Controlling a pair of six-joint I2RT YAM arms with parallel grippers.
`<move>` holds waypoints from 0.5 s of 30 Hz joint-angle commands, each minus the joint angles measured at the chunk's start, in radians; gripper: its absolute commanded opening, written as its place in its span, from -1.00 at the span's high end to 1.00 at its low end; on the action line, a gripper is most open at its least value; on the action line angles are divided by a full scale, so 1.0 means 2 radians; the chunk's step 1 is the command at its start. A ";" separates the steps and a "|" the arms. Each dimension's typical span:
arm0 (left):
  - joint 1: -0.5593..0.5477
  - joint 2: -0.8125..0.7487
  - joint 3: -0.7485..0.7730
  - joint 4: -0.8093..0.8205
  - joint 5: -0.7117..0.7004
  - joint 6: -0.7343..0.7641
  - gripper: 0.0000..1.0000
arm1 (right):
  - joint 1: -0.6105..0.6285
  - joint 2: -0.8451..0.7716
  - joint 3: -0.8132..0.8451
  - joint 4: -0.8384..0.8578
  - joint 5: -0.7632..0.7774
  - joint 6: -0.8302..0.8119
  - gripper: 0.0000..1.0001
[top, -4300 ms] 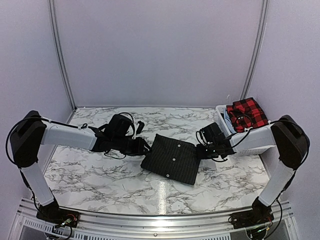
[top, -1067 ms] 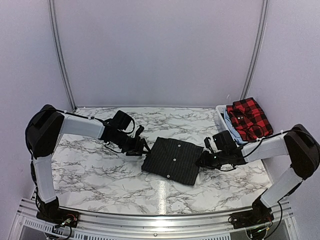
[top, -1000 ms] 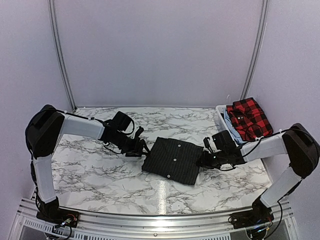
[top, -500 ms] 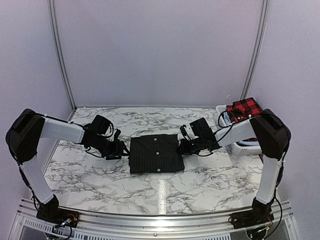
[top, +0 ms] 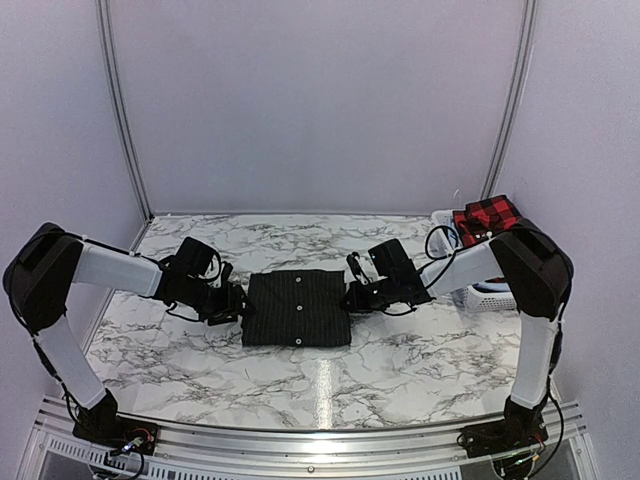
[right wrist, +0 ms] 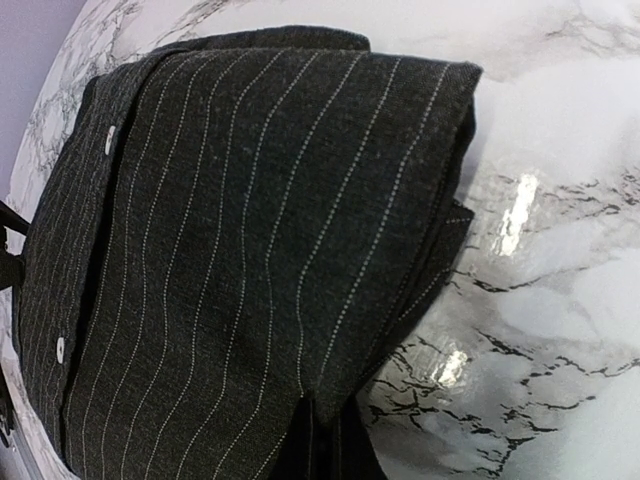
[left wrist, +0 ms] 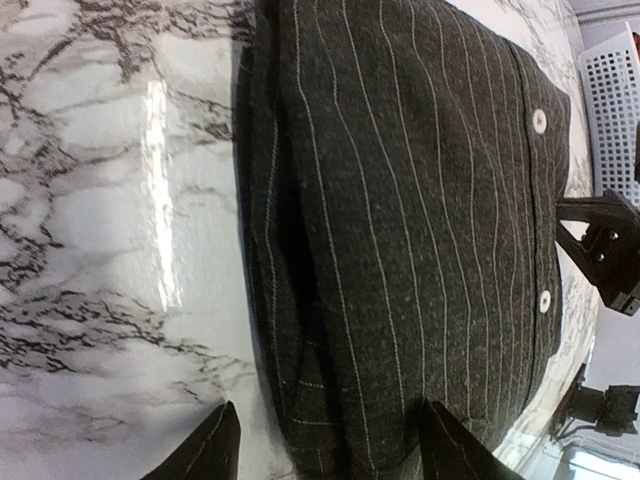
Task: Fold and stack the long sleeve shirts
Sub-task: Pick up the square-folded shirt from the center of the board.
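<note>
Top external: folded pinstriped shirt [top: 297, 308] on the table [top: 180, 350] — I'm positioning it, I judge. Right claw [top: 350, 297] pinches its 3 o'clock edge; left claw [top: 236, 305] half-open, empty, at 9. Next: release gently.

I read this as a robotics lab cell, not a home. The left arm [top: 110, 270] and right arm [top: 470, 266] I work are bolted to an aluminium rail [top: 320, 440] at the near edge of a marble-print desk [top: 180, 350]. Loose cables [top: 437, 240] loop off them. Plain pale walls [top: 320, 100] and metal poles [top: 122, 110] box the desk in.
</note>
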 commanded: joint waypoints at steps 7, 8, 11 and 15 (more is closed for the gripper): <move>-0.002 0.050 0.040 -0.002 -0.020 0.002 0.00 | -0.002 0.002 -0.017 -0.041 0.005 -0.008 1.00; -0.004 0.050 0.040 -0.005 -0.017 0.002 0.04 | -0.002 0.002 -0.018 -0.041 0.005 -0.008 1.00; -0.012 0.048 0.031 -0.018 -0.014 0.003 0.16 | -0.002 0.002 -0.018 -0.040 0.005 -0.008 1.00; -0.014 0.051 0.016 -0.017 -0.010 -0.009 0.43 | -0.001 0.002 -0.018 -0.039 0.007 -0.010 0.96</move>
